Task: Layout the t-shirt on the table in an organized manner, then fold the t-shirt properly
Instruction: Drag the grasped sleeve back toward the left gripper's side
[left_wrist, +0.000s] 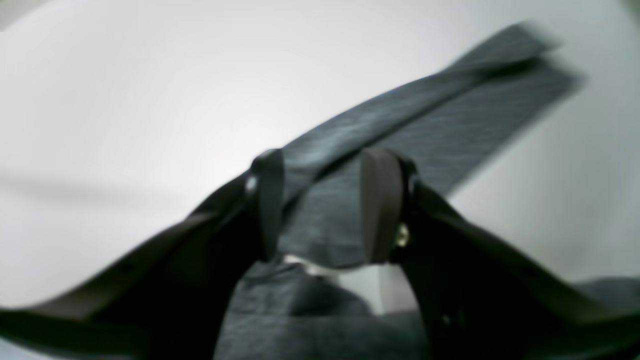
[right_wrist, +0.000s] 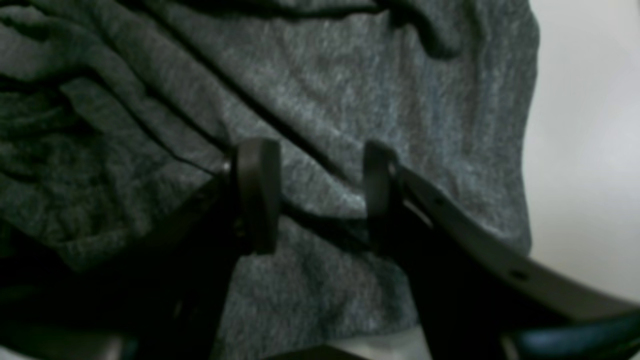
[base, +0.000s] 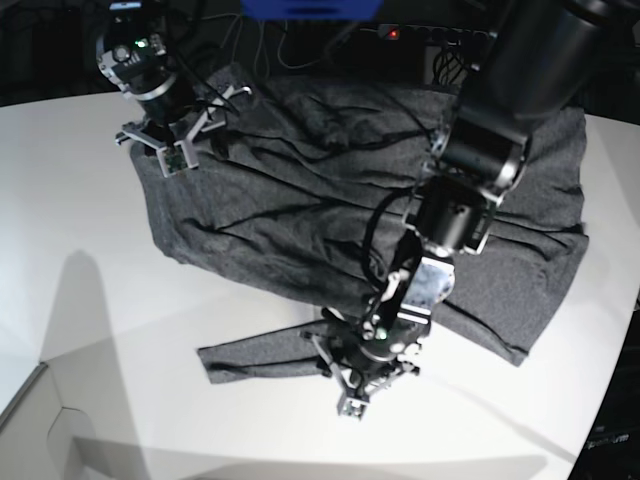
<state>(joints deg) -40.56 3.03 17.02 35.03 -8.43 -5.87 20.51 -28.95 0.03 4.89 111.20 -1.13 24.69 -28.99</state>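
The shirt (base: 330, 210) is spread rumpled on the table (base: 90, 300); its sleeve is straddled by the parted left gripper (left_wrist: 325, 205), the right gripper (right_wrist: 312, 195) also parted. A shallow pinch could slip.

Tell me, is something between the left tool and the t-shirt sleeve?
Nothing visible is. The left tool has its fingers open right over the t-shirt sleeve, with only grey cloth and white table around it.

A robotics lab, by the look of it: beyond the far edge of the bare white table (base: 120, 400), tangled cables (base: 300, 45) and a power strip (base: 440, 33) with a red light sit in darkness.
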